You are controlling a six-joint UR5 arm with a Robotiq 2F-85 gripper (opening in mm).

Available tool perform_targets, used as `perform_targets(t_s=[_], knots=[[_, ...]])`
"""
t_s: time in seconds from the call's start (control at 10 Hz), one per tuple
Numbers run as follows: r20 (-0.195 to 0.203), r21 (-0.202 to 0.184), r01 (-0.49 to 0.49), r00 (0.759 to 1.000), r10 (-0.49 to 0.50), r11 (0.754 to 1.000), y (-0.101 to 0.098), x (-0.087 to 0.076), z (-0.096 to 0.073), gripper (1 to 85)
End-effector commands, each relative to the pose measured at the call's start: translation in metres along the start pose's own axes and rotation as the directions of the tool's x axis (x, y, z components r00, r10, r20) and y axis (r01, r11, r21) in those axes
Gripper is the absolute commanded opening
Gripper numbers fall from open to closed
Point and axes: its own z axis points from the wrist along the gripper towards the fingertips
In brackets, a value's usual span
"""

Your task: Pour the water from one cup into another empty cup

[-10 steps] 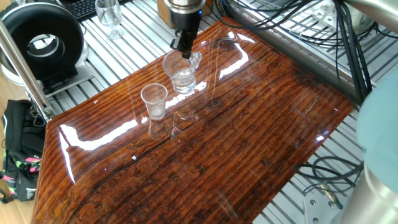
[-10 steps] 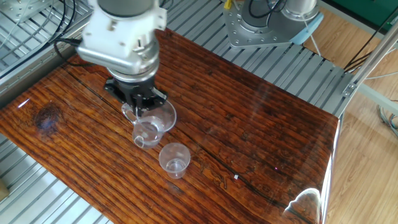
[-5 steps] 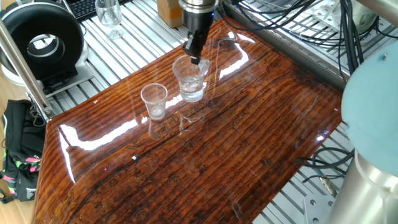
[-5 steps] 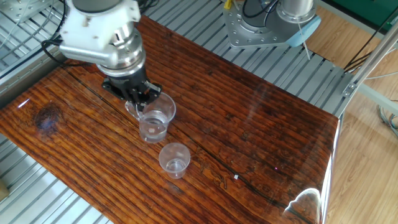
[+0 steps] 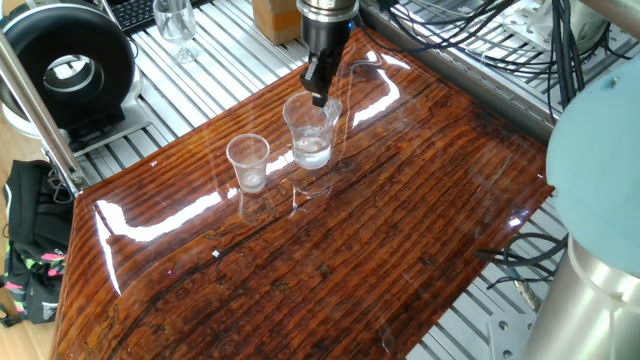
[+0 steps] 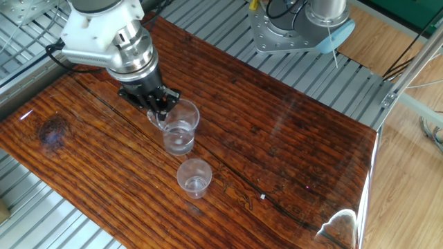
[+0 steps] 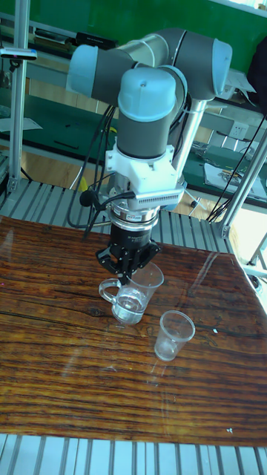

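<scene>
The one cup (image 5: 311, 130), a clear glass mug with a side handle, is held nearly upright near the table's far side. The water (image 5: 312, 151) sits low inside it. My gripper (image 5: 320, 93) comes down from above and is shut on the mug's rim at the handle side. The other fixed view shows the mug (image 6: 180, 128) under the gripper (image 6: 161, 112); the tall fixed view shows the mug (image 7: 137, 295) and gripper (image 7: 126, 275) too. The other cup (image 5: 247, 160), small and tapered, stands upright a little apart from the mug (image 6: 194, 176) (image 7: 174, 335). The mug's base is off the table.
The glossy wooden table (image 5: 360, 250) reflects lights. A stemmed wine glass (image 5: 177, 20) stands on the metal slats beyond the table's far corner, beside a black round device (image 5: 68, 68). Cables (image 5: 470, 30) hang at the back right.
The gripper has carried the mug sideways away from the small cup, and the mug has turned from a tilt to nearly upright. The small cup has not moved.
</scene>
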Motion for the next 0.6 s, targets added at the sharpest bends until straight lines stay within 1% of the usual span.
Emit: perform_targets(t_s=[0.0,0.1,0.2,0.4,0.5], knots=[[-0.001,-0.042,-0.027,1.000,0.027,0.999,0.008,0.008,-0.002,1.7],[0.002,-0.047,-0.030,1.000,0.030,0.998,0.009,0.008,-0.002,1.7],[0.002,-0.034,-0.031,1.000,0.031,0.999,0.005,0.008,0.001,1.7],[0.022,-0.048,-0.031,0.999,0.032,0.998,0.005,0.006,0.012,1.7],[0.021,-0.045,-0.029,0.999,0.030,0.999,0.005,0.008,0.013,1.7]])
